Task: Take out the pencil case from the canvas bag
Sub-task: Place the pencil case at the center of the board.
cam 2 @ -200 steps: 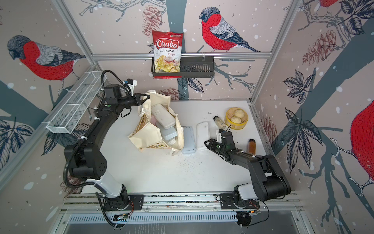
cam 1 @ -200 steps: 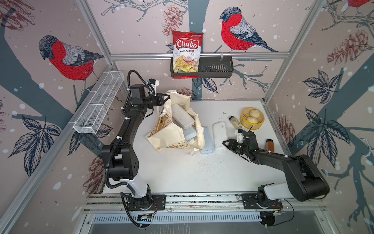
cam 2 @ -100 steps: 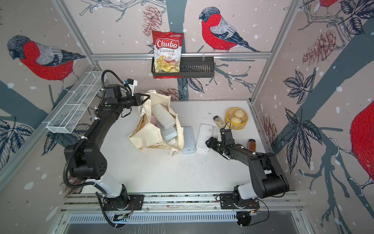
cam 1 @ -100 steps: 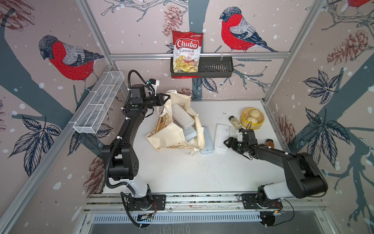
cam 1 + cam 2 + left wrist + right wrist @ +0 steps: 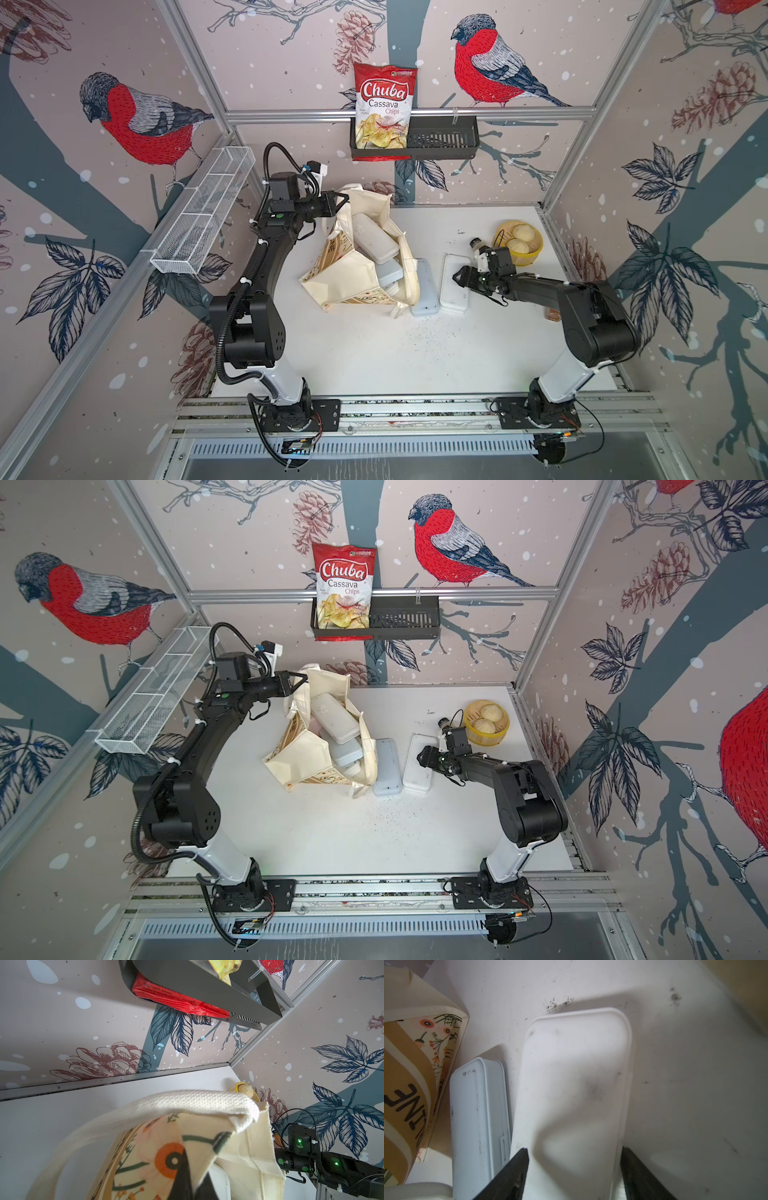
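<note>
right wrist alone: fingers (image 5: 512, 1176) astride pencil case (image 5: 575, 1088)

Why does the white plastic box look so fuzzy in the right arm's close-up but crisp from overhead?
In the right wrist view the white plastic box sits close to the lens, so its near end blurs and a grey shadow crosses it; in both top views it lies farther off and looks sharp.

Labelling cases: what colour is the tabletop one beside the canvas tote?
Rectangular plastic case: pale blue; right wrist view.
</note>
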Robot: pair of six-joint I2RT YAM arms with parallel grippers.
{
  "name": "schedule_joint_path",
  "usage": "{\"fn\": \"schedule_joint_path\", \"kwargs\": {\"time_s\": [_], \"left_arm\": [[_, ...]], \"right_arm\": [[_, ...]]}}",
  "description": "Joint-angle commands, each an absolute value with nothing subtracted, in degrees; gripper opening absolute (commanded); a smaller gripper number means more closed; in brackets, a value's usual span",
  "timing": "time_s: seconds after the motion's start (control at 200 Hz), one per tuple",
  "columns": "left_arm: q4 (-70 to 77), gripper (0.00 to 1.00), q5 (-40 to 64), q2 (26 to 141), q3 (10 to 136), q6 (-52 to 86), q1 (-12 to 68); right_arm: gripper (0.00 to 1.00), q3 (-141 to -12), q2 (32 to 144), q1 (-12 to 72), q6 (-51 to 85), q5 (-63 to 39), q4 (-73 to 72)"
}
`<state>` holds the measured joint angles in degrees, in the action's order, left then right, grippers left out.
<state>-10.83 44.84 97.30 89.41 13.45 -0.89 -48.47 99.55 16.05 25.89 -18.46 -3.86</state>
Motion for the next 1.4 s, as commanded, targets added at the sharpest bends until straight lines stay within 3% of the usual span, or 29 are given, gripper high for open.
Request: {"fn": "schedule_joint_path", "kwargs": {"time_s": [0.0,0.4,1.391], "left_arm": [[-12.8,0.0,44.0,97.5,90.1,11.6,-0.8],[-11.4,0.0,45.4,98.3,89.7,13.3,-0.4],[-11.2,0.0,45.4,97.2,89.6,13.3,0.3]], "right_arm": [[0.73,-50.2,101.9,16.8,22.4,-16.9,3.4],[0.72,-53.5,105.3,20.5,22.2,-16.6,4.9],[0.77,-52.8,95.4,23.4,30.3,-8.9,10.4]]}}
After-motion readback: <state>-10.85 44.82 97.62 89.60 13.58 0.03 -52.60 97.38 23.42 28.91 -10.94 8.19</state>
